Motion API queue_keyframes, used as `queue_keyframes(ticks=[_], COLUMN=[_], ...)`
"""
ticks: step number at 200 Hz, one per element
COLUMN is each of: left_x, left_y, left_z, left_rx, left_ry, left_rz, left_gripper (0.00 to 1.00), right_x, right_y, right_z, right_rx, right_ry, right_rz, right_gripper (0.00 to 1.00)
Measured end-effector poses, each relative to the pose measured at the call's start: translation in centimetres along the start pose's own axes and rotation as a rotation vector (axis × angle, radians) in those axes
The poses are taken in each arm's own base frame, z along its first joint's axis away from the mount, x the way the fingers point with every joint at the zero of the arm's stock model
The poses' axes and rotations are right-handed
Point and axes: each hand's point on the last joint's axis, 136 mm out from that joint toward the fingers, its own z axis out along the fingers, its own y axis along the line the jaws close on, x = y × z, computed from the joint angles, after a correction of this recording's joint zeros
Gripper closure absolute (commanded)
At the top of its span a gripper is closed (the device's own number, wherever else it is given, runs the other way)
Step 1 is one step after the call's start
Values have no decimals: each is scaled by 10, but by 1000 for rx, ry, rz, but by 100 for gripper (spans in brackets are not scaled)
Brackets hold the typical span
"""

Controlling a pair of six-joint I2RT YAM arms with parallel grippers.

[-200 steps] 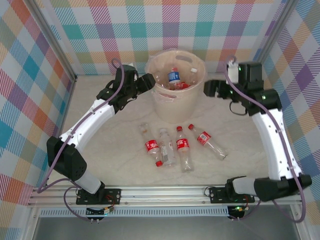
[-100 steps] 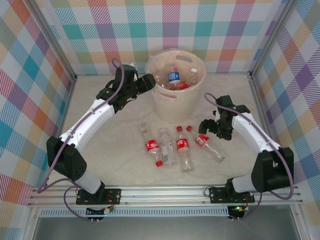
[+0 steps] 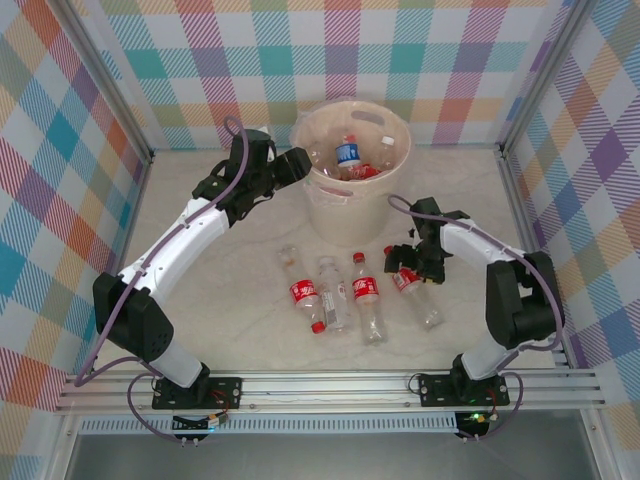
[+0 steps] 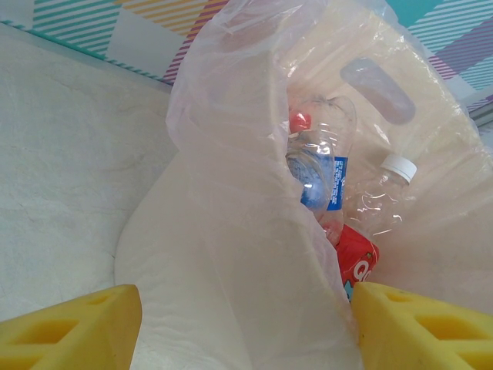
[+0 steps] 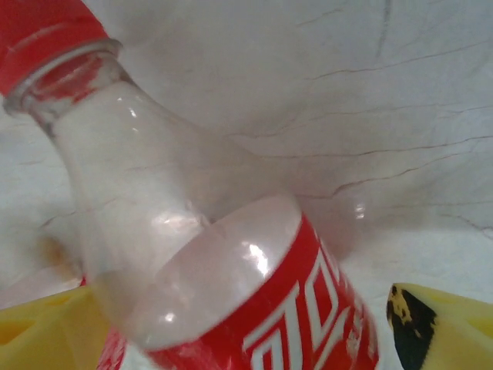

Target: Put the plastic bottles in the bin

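I see a booth of plaid walls (image 3: 330,50) around a pale, marbled surface (image 3: 220,250). My left arm (image 3: 180,240) stretches long and nearly straight to the bin's left side. My right arm (image 3: 520,300) is folded tight on the bin's near right, elbow raised, forearm reaching back inward and down.

The bin (image 3: 335,215) stands upright at the far middle of the surface, its clear liner (image 4: 231,154) draped over the rim. Inside it lie several plastic bottles, among them a blue-labelled bottle (image 3: 348,152) and a white-capped one (image 4: 385,193).

Four more lie flat in a row just in front of the bin, long axes running roughly towards it. The leftmost bottle (image 3: 303,291) has its red cap on the end away from the bin. The clear bottle (image 3: 333,297) lies beside it. The third bottle (image 3: 366,300) points its cap at the bin. The rightmost bottle (image 3: 420,300) slants, neck towards the bin, base out to the right.

The left tool (image 3: 298,165) hangs by the bin's rim, fingers (image 4: 69,327) spread wide, empty. The right tool (image 3: 405,262) is down over the rightmost bottle's neck, parted, straddling it with a gap showing on one side
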Motion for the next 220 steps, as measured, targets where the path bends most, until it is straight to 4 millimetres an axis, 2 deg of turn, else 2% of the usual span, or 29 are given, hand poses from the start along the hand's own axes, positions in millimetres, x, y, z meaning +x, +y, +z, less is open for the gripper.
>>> queue_keyframes(ticks=[28, 76, 98, 118, 129, 183, 220], left_x=[0, 0, 0, 0, 0, 0, 0], left_y=[0, -1, -1, -1, -1, -1, -2], left_z=[-1, 0, 1, 2, 2, 2, 3], left_rx=[-3, -2, -1, -2, -2, -2, 6], left_ry=[3, 4, 8, 8, 8, 9, 12], left_rz=[0, 0, 0, 0, 0, 0, -1], left_gripper=[29, 29, 29, 29, 29, 28, 28], right_x=[-4, -13, -13, -7, -7, -13, -29], right_y=[-19, -56, -62, -65, -65, -64, -52], right_z=[8, 2, 5, 10, 8, -15, -53], right_rx=[42, 36, 35, 38, 34, 6, -62], right_ry=[0, -58, -66, -53, -58, -131, -235], right_rz=[45, 189, 206, 216, 218, 227, 210], right_gripper=[16, 21, 25, 37, 39, 43, 48])
